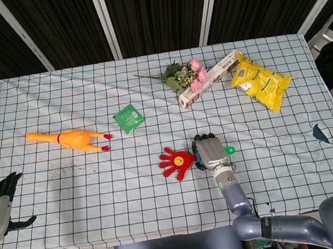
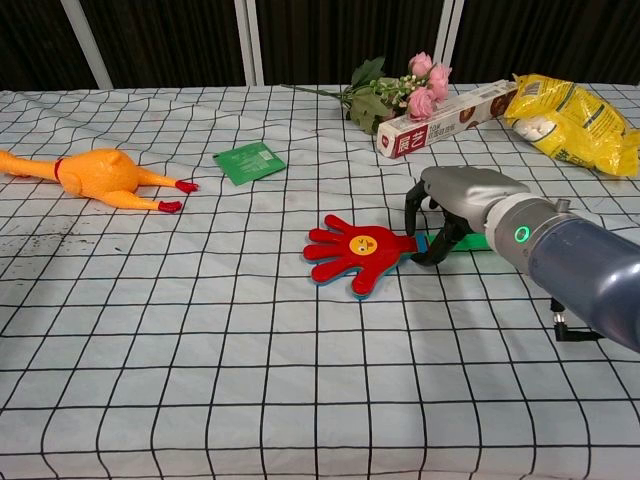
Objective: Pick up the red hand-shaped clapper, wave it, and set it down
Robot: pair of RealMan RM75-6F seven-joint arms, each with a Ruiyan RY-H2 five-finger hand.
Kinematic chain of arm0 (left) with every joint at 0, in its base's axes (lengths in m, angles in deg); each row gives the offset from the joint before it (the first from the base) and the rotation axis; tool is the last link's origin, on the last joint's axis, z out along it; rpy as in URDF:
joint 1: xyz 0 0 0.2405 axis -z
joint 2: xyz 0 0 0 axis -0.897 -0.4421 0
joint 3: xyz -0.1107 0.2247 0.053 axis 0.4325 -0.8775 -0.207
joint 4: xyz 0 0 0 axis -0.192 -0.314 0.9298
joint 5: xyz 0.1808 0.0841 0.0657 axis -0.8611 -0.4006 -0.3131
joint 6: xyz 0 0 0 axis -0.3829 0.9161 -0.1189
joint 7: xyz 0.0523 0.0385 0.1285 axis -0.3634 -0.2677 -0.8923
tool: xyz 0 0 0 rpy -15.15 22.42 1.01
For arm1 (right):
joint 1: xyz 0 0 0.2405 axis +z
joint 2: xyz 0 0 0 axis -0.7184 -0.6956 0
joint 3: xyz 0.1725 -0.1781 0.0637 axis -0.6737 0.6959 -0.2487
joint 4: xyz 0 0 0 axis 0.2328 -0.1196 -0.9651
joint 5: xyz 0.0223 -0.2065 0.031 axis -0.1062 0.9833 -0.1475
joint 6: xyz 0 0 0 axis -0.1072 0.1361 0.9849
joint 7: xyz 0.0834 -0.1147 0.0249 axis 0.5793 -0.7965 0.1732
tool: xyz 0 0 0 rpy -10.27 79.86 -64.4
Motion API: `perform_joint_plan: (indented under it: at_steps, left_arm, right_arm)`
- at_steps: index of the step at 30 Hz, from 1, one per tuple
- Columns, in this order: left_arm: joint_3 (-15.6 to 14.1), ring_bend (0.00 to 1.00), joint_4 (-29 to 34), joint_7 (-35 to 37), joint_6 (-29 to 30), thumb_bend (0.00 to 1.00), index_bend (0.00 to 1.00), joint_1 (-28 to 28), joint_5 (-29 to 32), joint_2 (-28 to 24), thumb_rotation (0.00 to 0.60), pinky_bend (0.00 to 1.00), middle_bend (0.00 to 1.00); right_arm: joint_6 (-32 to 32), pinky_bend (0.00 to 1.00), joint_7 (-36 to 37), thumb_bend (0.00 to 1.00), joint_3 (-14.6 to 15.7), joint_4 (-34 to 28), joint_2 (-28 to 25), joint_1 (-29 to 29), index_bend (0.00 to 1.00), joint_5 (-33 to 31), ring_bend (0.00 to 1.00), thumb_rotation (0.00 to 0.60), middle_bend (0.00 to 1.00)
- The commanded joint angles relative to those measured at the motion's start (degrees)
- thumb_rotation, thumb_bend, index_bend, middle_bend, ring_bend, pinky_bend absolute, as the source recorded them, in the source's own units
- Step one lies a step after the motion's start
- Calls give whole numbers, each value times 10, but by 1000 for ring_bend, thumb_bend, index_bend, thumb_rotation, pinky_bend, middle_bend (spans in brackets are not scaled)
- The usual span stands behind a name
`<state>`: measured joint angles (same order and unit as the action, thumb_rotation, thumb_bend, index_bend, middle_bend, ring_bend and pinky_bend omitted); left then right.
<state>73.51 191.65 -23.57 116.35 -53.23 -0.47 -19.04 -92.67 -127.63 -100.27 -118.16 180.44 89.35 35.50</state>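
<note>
The red hand-shaped clapper (image 1: 176, 162) (image 2: 352, 250) lies flat on the checked cloth, near the front middle, with its palm end pointing left. Its green handle (image 1: 229, 150) (image 2: 468, 245) runs right under my right hand (image 1: 209, 152) (image 2: 455, 205). That hand arches over the handle, fingers curled down on the far side and thumb on the near side, gripping it where it joins the red part. My left hand (image 1: 1, 200) hangs at the table's front left corner, fingers apart, holding nothing.
A rubber chicken (image 1: 68, 140) (image 2: 95, 177) lies at the left. A green packet (image 1: 128, 118) (image 2: 249, 162) sits behind the clapper. Pink flowers (image 1: 185, 75) (image 2: 400, 95), a long box (image 1: 208, 79) (image 2: 448, 118) and a yellow bag (image 1: 262, 86) (image 2: 572, 118) lie at the back right.
</note>
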Motion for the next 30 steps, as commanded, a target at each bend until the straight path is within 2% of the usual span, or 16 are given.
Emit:
perform_joint_plan:
  at_steps: [1,25,30]
  left_arm:
    - [0,0,0,0,0,0,0,0,0,0,600,0,0]
    - [-1,0,1,0,1,0,0,0,0,-1,600,0,0]
    - [-1,0,1,0,1,0,0,0,0,-1,600,0,0]
  right_arm:
    - [-1,183,1,356,0,-1,-1,0,607,-1,199,600,229]
    - [-3,183,9,355,4,-3,-1,-1,607,-2,199,600,232]
    - [-3,184,10,356,4,-3,-1,-1,612,-1,215,600,257]
